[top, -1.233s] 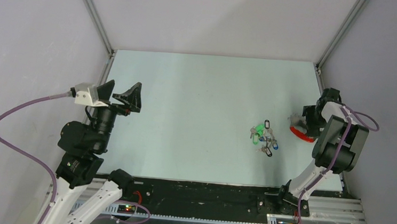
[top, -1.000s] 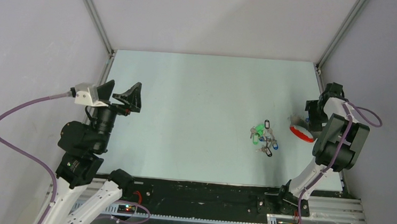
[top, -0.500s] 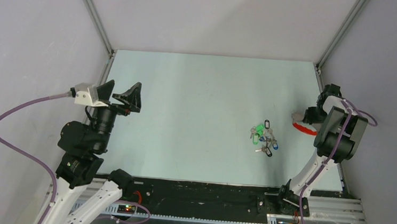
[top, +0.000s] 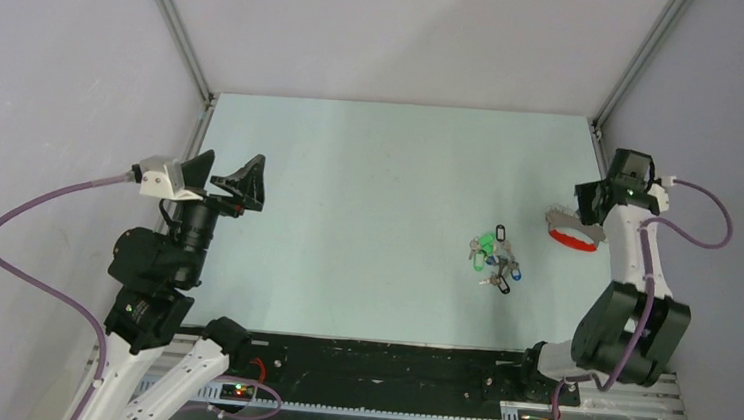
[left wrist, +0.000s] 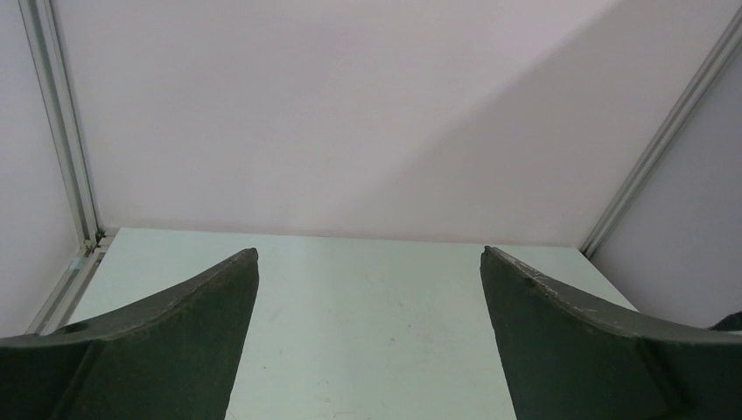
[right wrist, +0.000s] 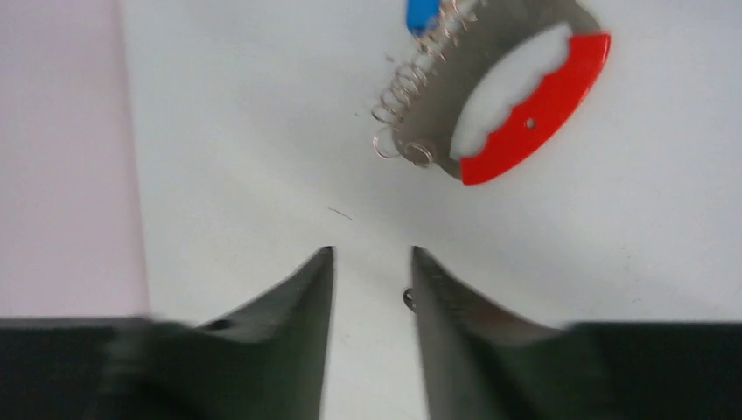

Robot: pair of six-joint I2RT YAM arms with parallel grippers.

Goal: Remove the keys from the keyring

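The keys (top: 493, 255), a cluster with green, blue and black heads, lie on the table right of centre. The keyring (top: 572, 233), a red band and a pale grey wavy strip, lies flat to their right. My right gripper (top: 590, 209) hovers just beyond it, jaws a narrow gap apart and empty. In the right wrist view the keyring (right wrist: 535, 112) lies ahead of the gripper (right wrist: 372, 255), with small wire rings (right wrist: 404, 87) at its grey end and a blue key head (right wrist: 423, 12) at the top edge. My left gripper (top: 235, 184) is wide open and empty, raised at the left (left wrist: 369, 254).
The pale green table (top: 371, 170) is walled on three sides, with metal posts in the back corners. The right wall is close behind the right arm. A black strip (top: 377, 356) runs along the near edge.
My right arm has swung back and straightened up, and its gripper has come off the keyring, which stays on the table. The keys and the left arm have not moved.
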